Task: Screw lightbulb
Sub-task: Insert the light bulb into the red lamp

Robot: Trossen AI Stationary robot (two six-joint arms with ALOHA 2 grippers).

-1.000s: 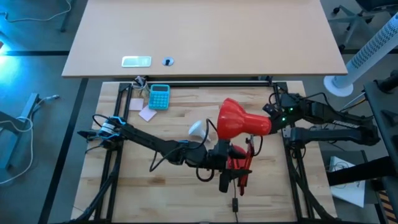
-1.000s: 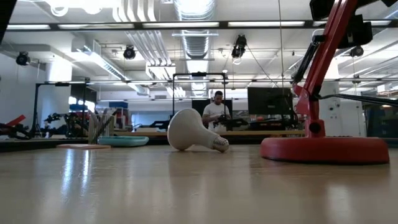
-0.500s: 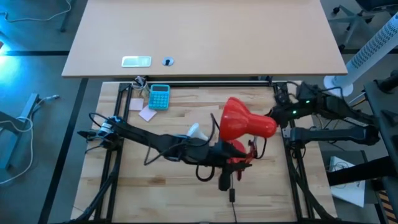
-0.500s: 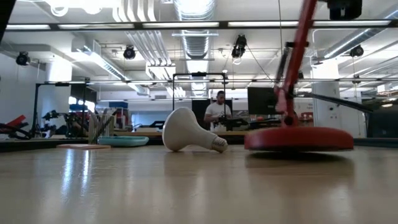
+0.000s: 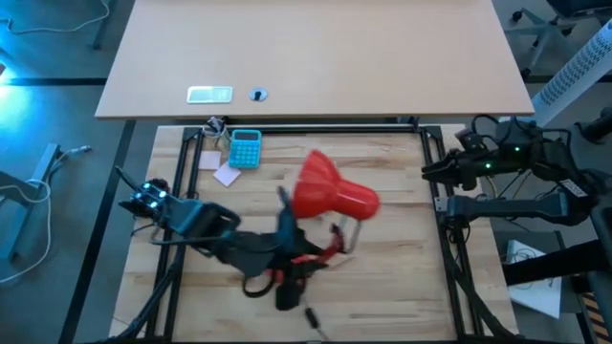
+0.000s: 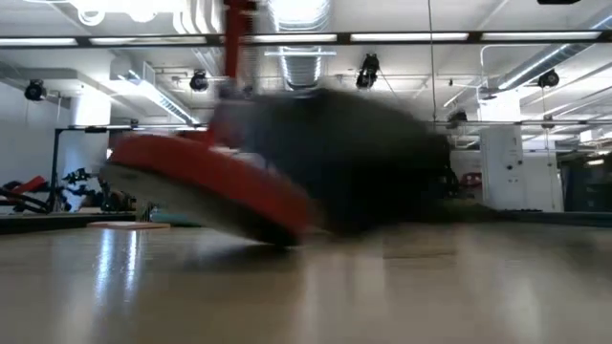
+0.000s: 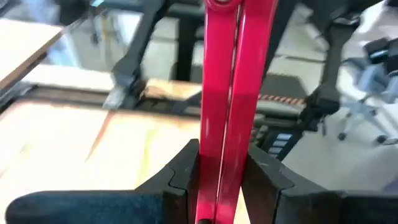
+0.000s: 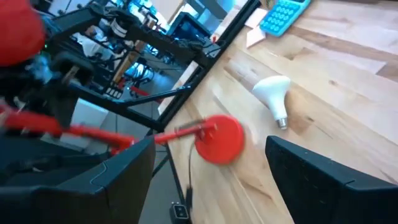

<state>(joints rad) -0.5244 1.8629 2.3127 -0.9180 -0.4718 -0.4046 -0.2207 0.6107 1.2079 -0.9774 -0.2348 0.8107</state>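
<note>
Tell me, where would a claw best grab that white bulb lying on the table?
Probably around the wide dome of the lightbulb, coming down from above. It lies on its side on the wooden table, so its rounded flanks are exposed, and that leaves the narrow screw neck free. The open right gripper is apart from it; the left gripper holds the red lamp.

Two dark, near-black robot arms flank a wooden table, each built of slender matte links joined by chunkier rounded housings. The left arm (image 5: pixel 206 229) carries a pale blue-and-white fitting near its base, with thin black cables looping alongside. The right arm (image 5: pixel 521 162) shows small green indicator lights on its upper joint and black cabling curling over it. The left gripper (image 7: pixel 222 177) has blocky black fingers with angled inner faces; the right gripper (image 8: pixel 208 171) has broad, flat, dark fingers.
</note>
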